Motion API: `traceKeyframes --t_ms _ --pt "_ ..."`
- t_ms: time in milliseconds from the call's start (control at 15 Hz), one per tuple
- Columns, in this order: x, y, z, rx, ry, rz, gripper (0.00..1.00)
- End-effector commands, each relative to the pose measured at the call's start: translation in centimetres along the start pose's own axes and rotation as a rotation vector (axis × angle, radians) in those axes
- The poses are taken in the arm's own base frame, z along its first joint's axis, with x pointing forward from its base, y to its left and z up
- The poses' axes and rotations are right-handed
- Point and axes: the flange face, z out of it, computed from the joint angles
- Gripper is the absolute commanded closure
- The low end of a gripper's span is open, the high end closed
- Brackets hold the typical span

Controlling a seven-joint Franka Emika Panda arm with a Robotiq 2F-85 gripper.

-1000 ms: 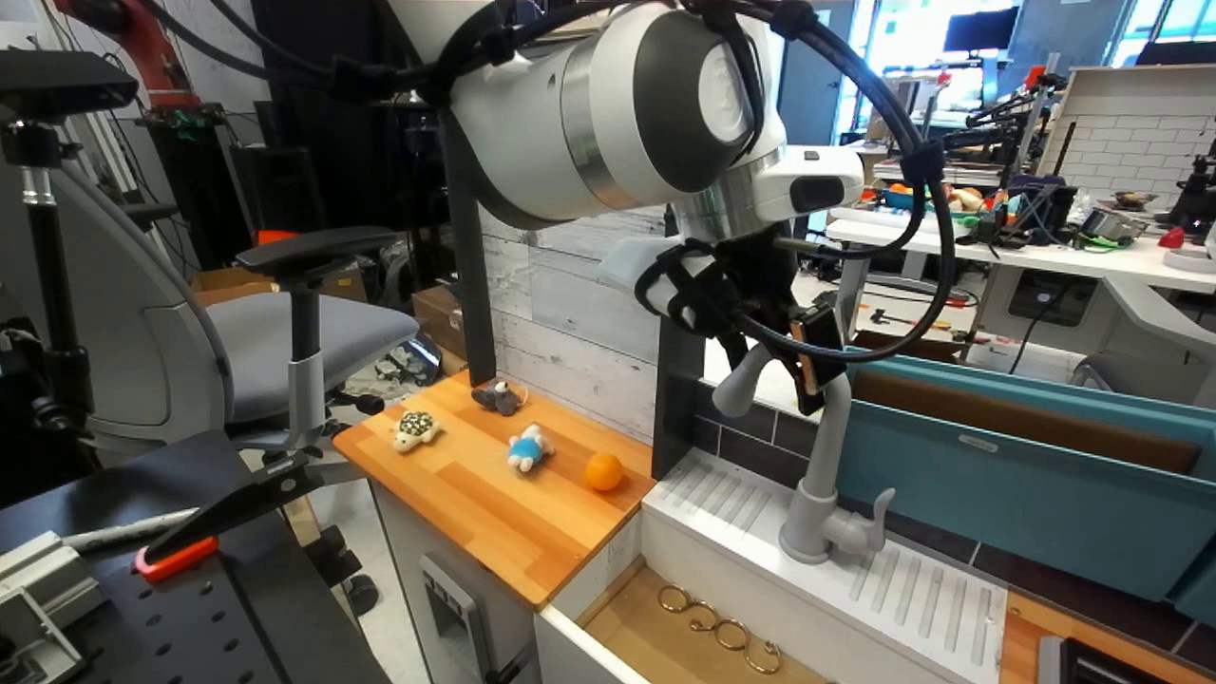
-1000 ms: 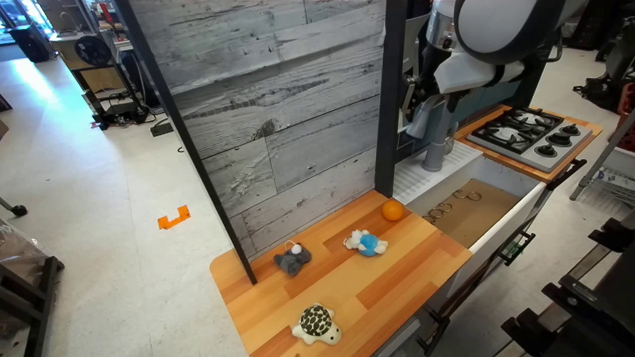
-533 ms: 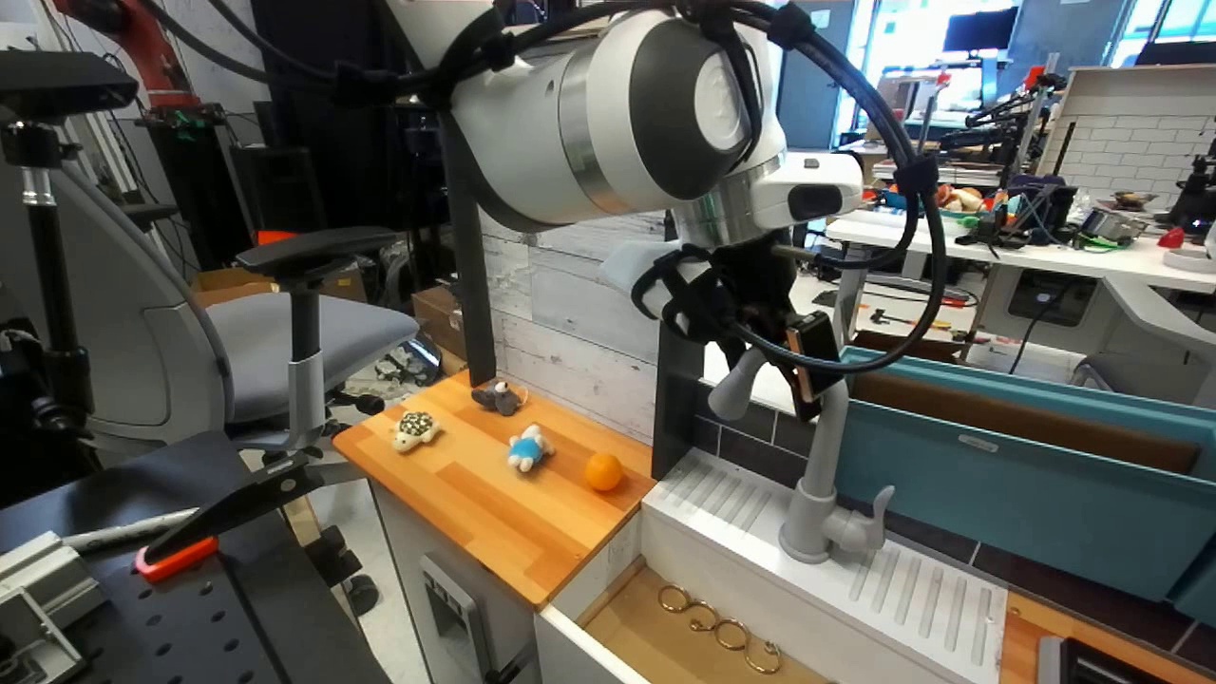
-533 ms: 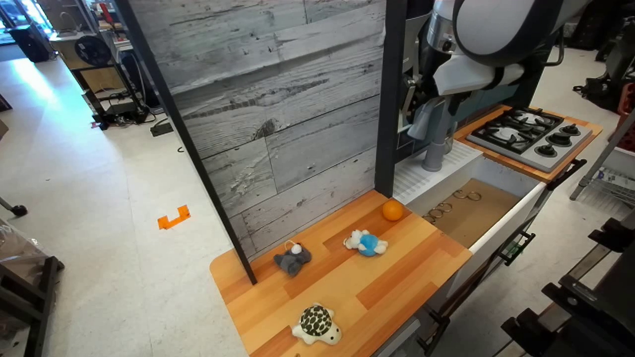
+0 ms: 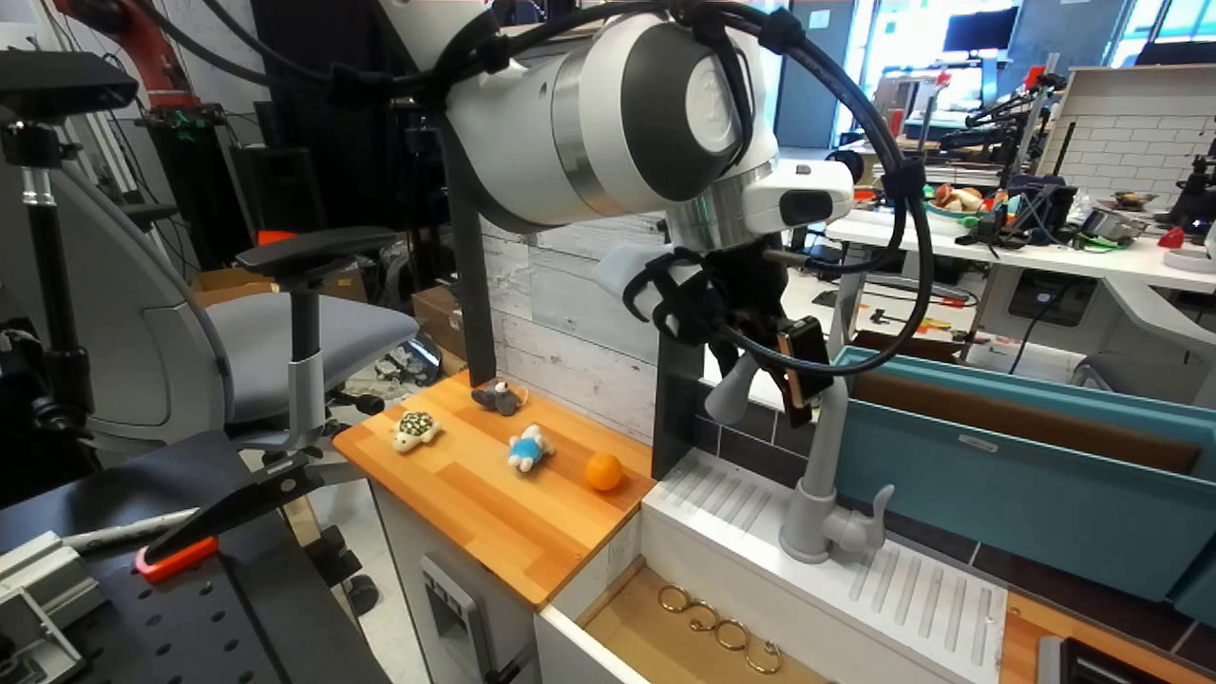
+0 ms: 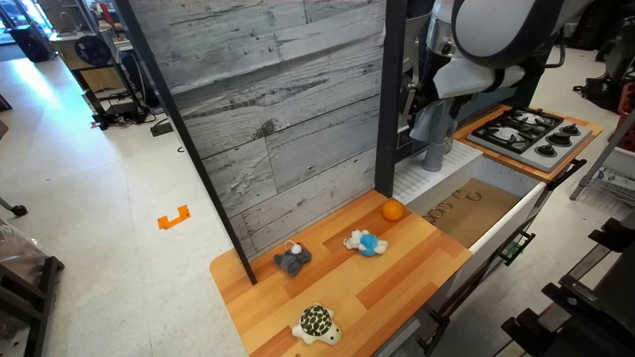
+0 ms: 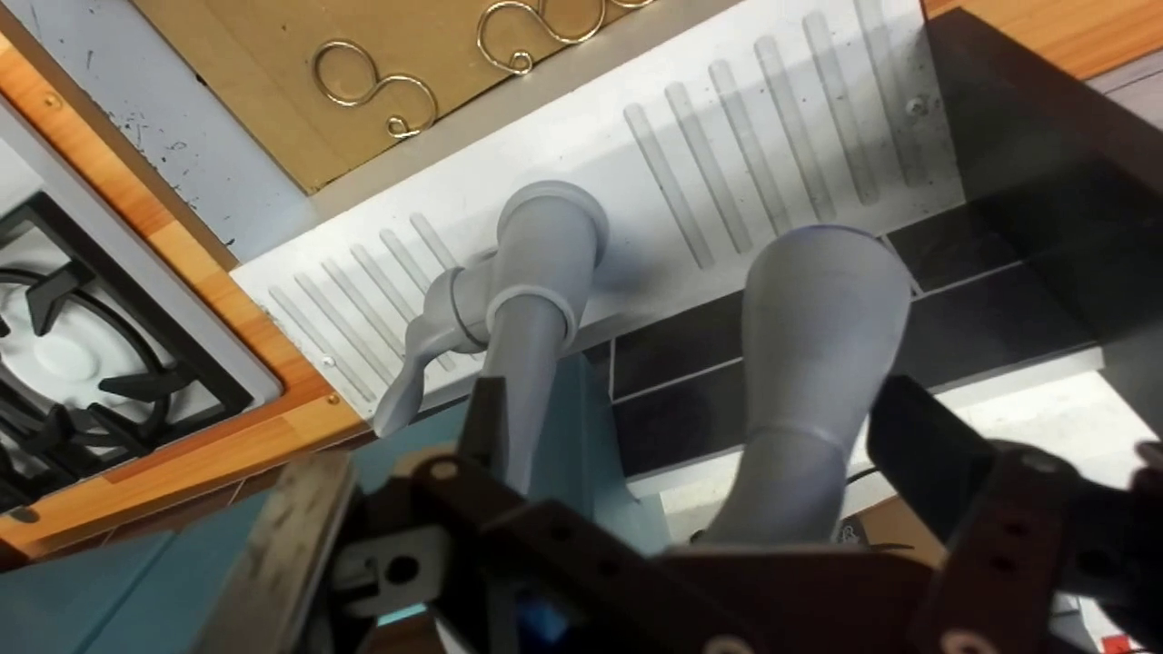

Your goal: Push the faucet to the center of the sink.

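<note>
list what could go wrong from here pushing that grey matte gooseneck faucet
In the wrist view, the downturned spout of the faucet shows between the fingers of the open black gripper; contact can't be told, so a push might slip off.

One finger appears just beside the upright stem, so it could press on that rather than swing the spout.

A tall black post appears close by in an exterior view, so a sideways sweep might bump it.

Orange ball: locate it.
In an exterior view, the orange ball lies on the wooden counter, near its right corner, right of the blue-and-white toy.
</note>
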Motion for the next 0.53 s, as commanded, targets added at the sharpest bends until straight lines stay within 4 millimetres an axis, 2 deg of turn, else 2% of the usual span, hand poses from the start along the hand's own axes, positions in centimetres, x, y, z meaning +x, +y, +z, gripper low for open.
traceKeyframes --t_ms 0,467 --pt "-1.9 0.9 1.1 -0.043 -0.079 -0.004 0.0" --pt "-3.9 3.6 1.1 -0.119 -0.202 0.017 0.0"
